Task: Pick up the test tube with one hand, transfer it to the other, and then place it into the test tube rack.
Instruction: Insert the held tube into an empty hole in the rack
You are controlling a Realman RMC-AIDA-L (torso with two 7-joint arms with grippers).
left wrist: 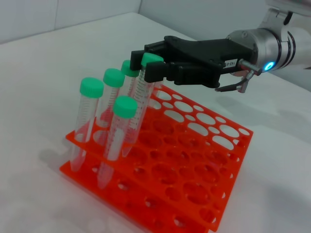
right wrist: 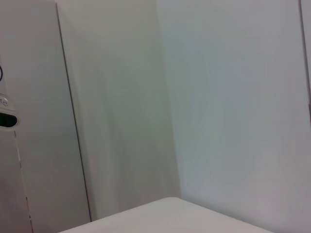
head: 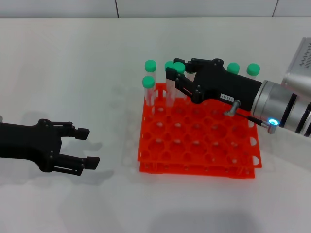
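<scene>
My right gripper point(head: 174, 76), black with a white label and silver wrist, is over the back of the orange-red test tube rack point(head: 146, 165). It is shut on a green-capped test tube point(left wrist: 138, 104) just below the cap. The tube is tilted, with its lower end down in a rack hole near the back left. The left wrist view shows the right gripper point(left wrist: 149, 62) and the rack point(left wrist: 228, 145) from the side. My all-black left gripper point(head: 88, 147) is open and empty, low over the table to the left of the rack.
Other green-capped tubes stand in the rack: four near the held one at the back left point(head: 148, 83) point(left wrist: 91, 88) and two at the back right point(head: 253, 69). The right wrist view shows only a wall and a table edge.
</scene>
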